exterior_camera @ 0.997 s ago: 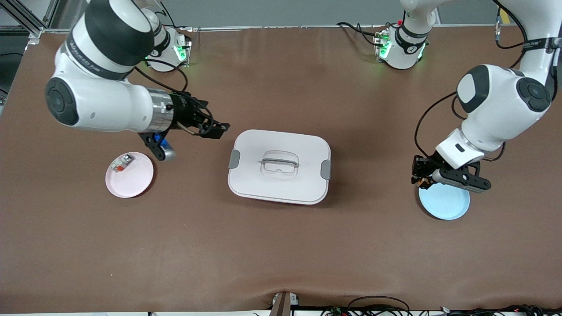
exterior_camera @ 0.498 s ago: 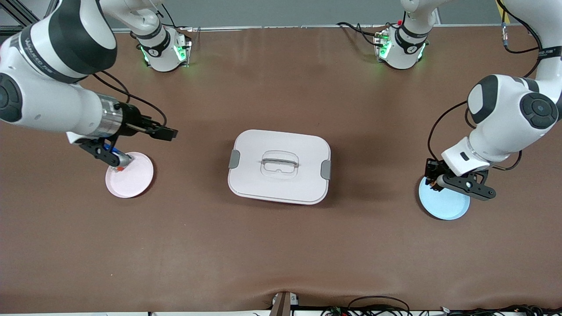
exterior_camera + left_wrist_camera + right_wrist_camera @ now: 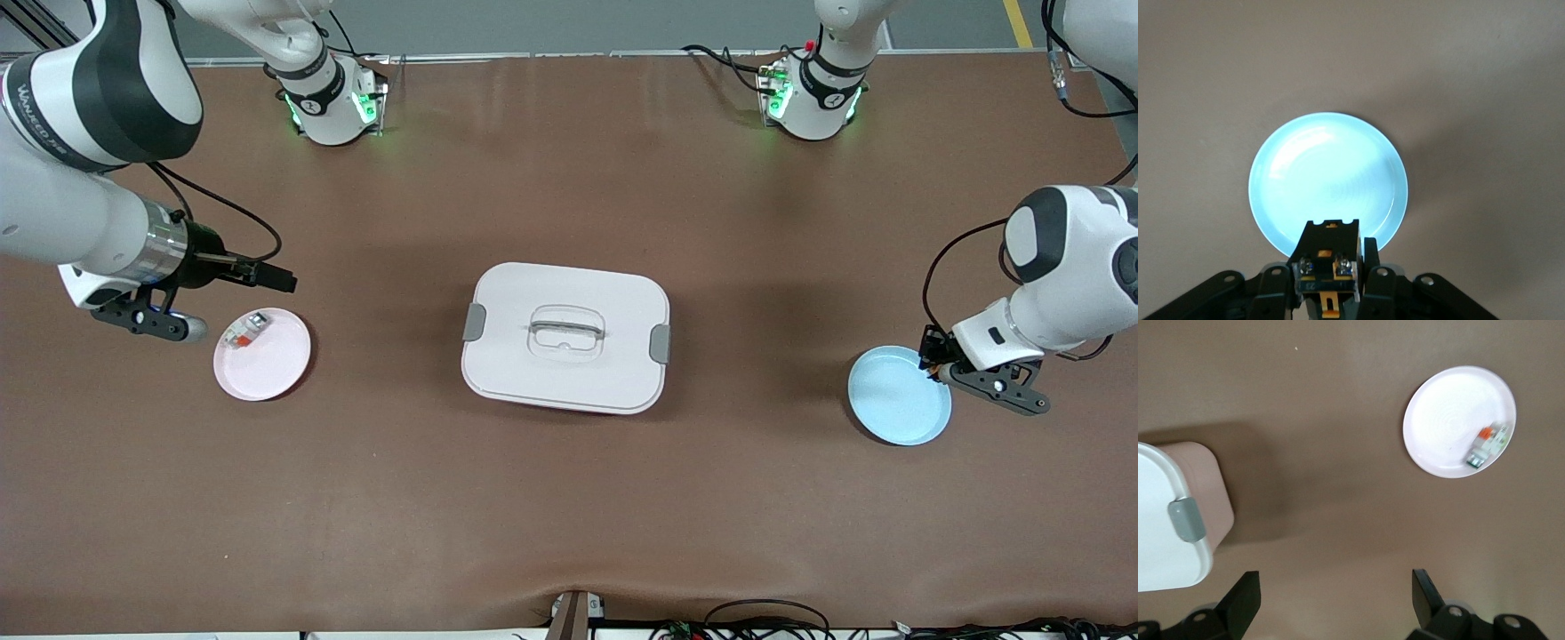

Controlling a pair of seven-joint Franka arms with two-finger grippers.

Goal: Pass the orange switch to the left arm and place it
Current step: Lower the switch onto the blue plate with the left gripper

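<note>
The orange switch [image 3: 1329,241], a small black block with orange marks, is held in my left gripper [image 3: 1331,270], which is shut on it. In the front view my left gripper [image 3: 931,353] hangs over the rim of the light blue plate [image 3: 896,409] at the left arm's end of the table. That plate [image 3: 1328,177] is bare. The white box [image 3: 565,336] with grey clips stands mid-table. My right gripper [image 3: 277,279] is open and empty, up over the table beside the pink plate [image 3: 267,366]. Its fingers [image 3: 1245,600] are spread wide.
The pink plate [image 3: 1451,407] holds a small white-and-orange component [image 3: 1486,444], which also shows in the front view [image 3: 245,331]. One corner of the box with a grey clip [image 3: 1186,520] shows in the right wrist view. Cables lie by both arm bases.
My right gripper has swung away from the box to the pink plate's side. My left gripper, still holding the switch, has moved toward the left arm's end, to the blue plate's rim.
</note>
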